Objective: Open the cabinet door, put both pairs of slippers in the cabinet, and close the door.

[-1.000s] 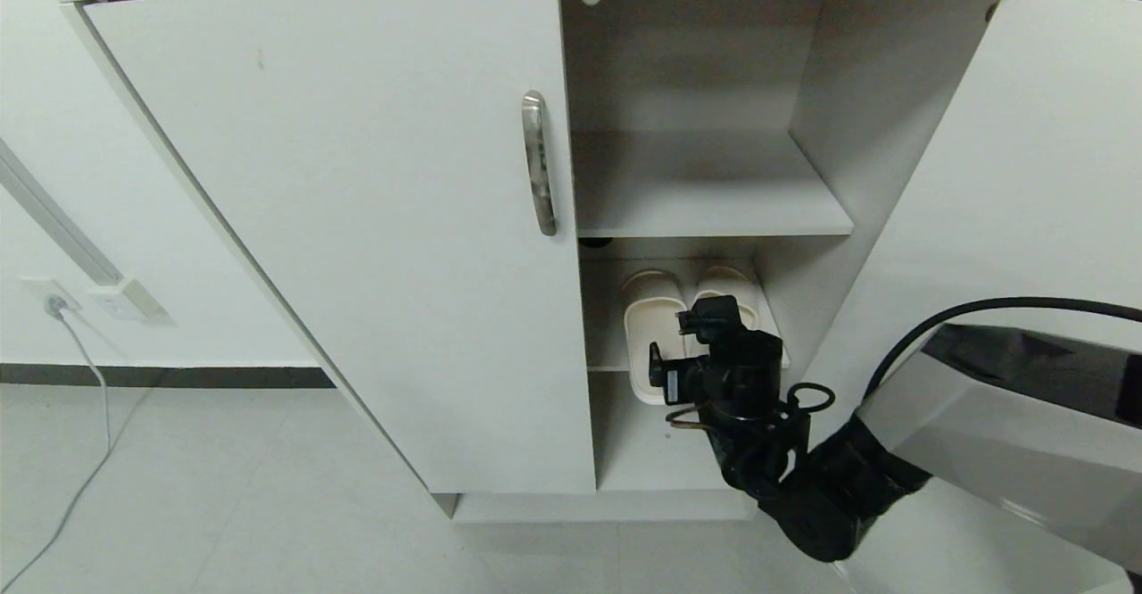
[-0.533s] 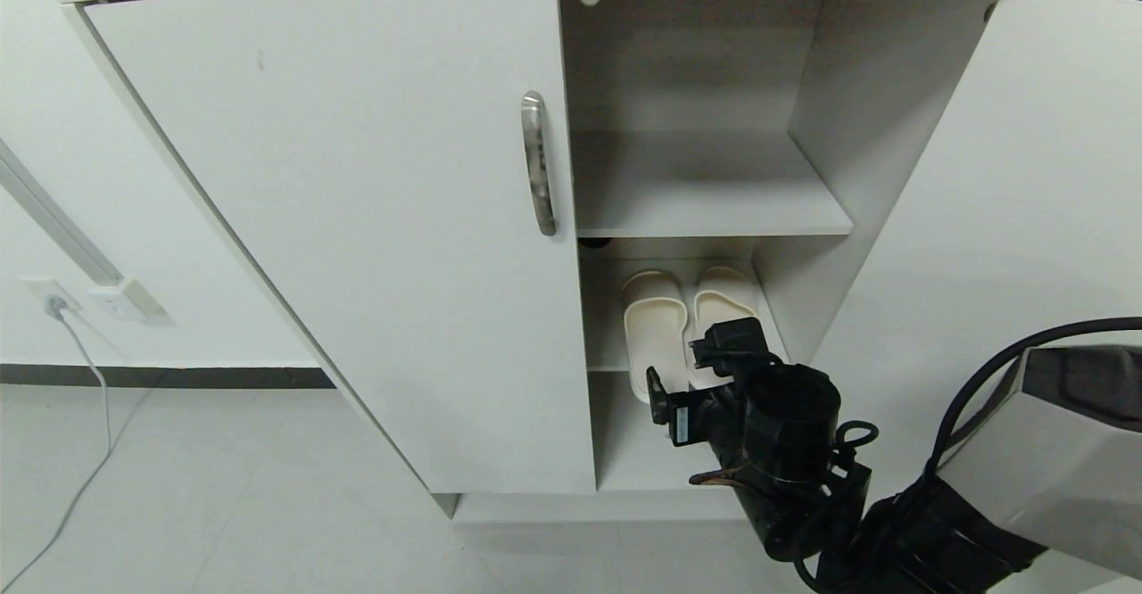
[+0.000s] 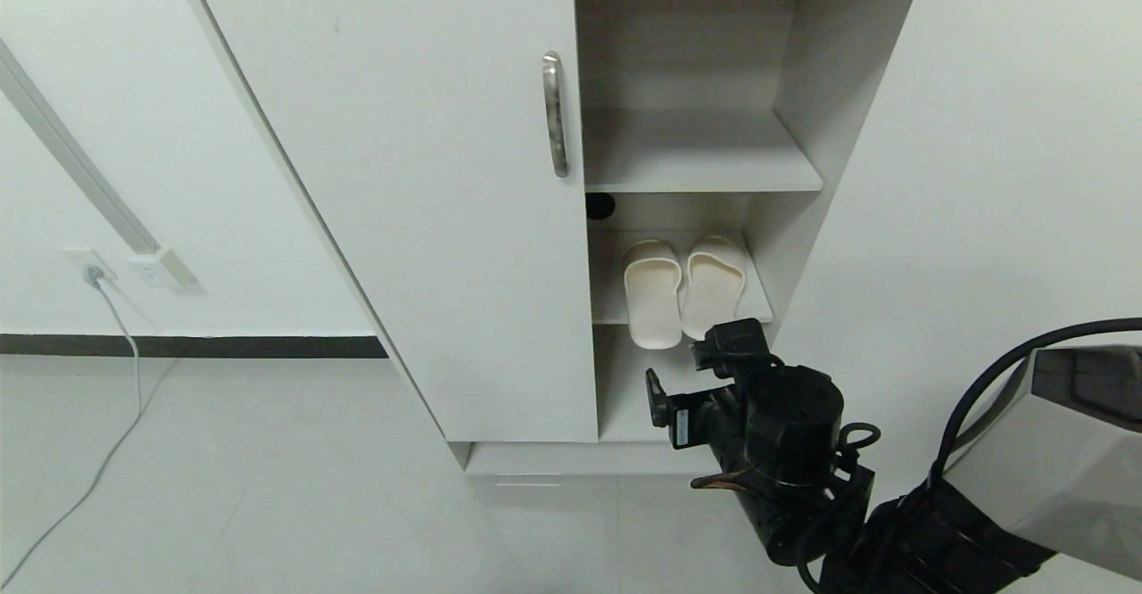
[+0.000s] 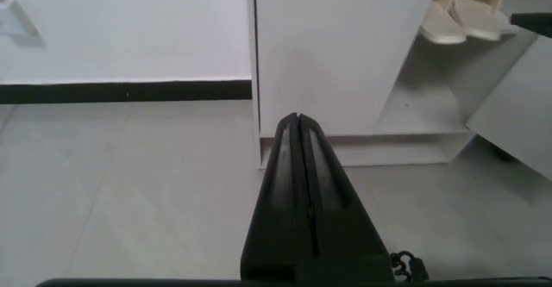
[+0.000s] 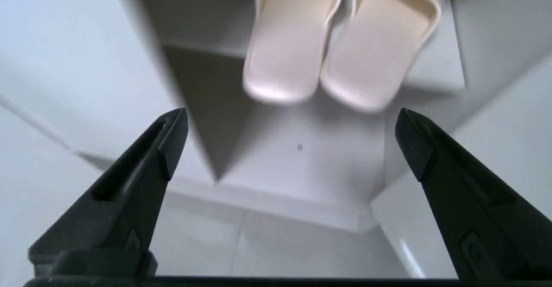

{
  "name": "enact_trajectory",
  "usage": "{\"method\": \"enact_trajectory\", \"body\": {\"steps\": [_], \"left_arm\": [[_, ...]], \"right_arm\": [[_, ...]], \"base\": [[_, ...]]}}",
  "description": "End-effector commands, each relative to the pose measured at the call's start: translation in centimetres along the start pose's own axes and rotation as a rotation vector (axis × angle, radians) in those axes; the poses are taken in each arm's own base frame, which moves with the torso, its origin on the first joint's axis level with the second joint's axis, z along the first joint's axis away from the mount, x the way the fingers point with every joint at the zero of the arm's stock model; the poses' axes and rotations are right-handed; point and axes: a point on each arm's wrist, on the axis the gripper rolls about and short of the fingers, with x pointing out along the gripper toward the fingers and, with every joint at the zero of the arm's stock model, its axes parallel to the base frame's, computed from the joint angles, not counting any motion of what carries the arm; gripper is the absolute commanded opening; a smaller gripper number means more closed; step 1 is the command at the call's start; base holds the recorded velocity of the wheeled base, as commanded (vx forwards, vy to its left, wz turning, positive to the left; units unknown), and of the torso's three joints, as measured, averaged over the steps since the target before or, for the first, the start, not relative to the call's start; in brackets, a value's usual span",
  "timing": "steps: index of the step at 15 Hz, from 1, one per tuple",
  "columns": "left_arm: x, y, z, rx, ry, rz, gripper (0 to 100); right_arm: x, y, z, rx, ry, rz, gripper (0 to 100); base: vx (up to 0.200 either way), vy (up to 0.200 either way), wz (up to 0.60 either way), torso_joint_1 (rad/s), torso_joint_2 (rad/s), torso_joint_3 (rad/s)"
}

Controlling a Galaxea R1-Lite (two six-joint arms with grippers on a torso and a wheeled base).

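The pair of cream foam slippers [image 3: 682, 289] lies on the middle shelf [image 3: 757, 305] of the white cabinet [image 3: 834, 86], long axes front to back, at twelve o'clock from the nearer right gripper [image 3: 694, 369], whose fingers are spread empty, while the left gripper [image 4: 297, 130] is clenched on nothing.

Wall socket [image 3: 88, 266] with grey cable [image 3: 137, 382]; black baseboard [image 3: 178, 345]; tiled floor [image 3: 268, 505].
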Motion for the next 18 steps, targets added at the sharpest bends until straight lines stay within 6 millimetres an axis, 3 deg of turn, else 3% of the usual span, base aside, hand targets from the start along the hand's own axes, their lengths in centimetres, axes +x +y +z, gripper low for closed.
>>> {"method": "enact_trajectory", "body": {"steps": [1,14,18], "left_arm": [[0.01,0.0,0.01,0.001,0.001,0.0,0],[0.01,0.0,0.01,-0.001,0.001,-0.001,0],[0.01,0.0,0.01,-0.001,0.001,-0.001,0]], "right_arm": [[0.04,0.01,-0.05,0.0,0.0,-0.002,100],[-0.13,-0.19,-0.2,-0.002,0.001,-0.005,100],[-0.13,-0.19,-0.2,-0.002,0.001,-0.005,100]], "base": [[0.0,0.0,0.0,0.0,0.0,0.0],[0.0,0.0,0.0,0.0,0.0,0.0],[0.0,0.0,0.0,0.0,0.0,0.162]]}}
